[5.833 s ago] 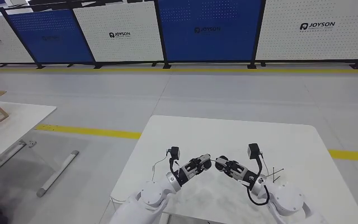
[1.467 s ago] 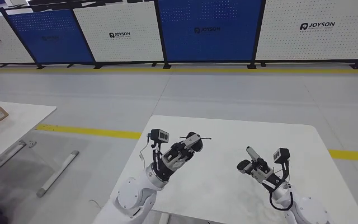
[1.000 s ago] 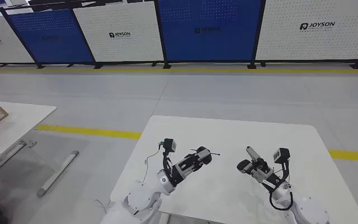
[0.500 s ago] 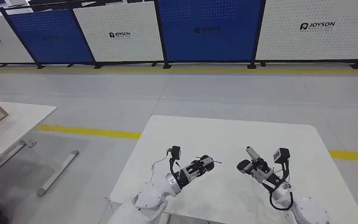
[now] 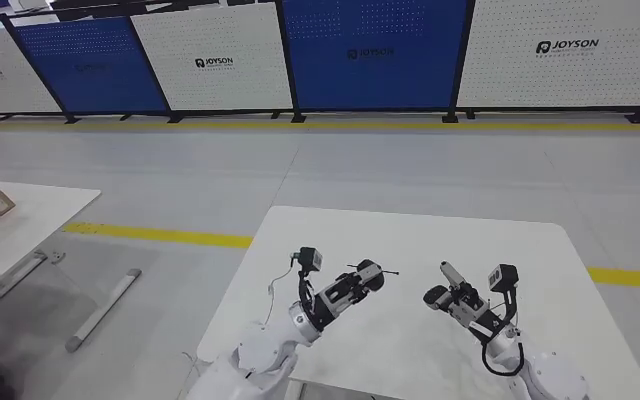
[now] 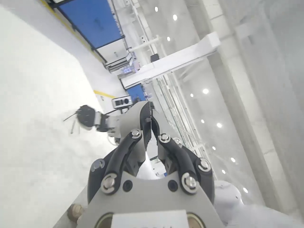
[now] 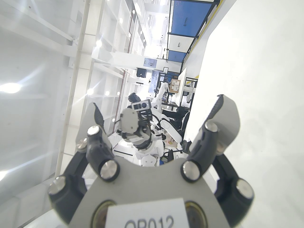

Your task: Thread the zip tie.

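Observation:
My left gripper (image 5: 370,274) hangs over the middle of the white table (image 5: 400,230), shut on a thin black zip tie (image 5: 388,271) whose ends stick out on both sides. In the left wrist view the pads (image 6: 145,117) are pressed together with a sliver of the tie between them. My right gripper (image 5: 440,283) sits a short way to the right, open and holding nothing. Its two fingers (image 7: 219,111) stand wide apart in the right wrist view, and the left gripper (image 7: 129,122) faces it across the gap.
Loose black zip ties (image 6: 70,119) lie on the table beside the right gripper (image 6: 86,117). The table's near edge runs just below both arms. A second table (image 5: 40,215) stands to the far left across the floor.
The grippers, tip to tip at first, have drawn apart. The left gripper with the tie has now risen. The right arm has kept still since they parted.

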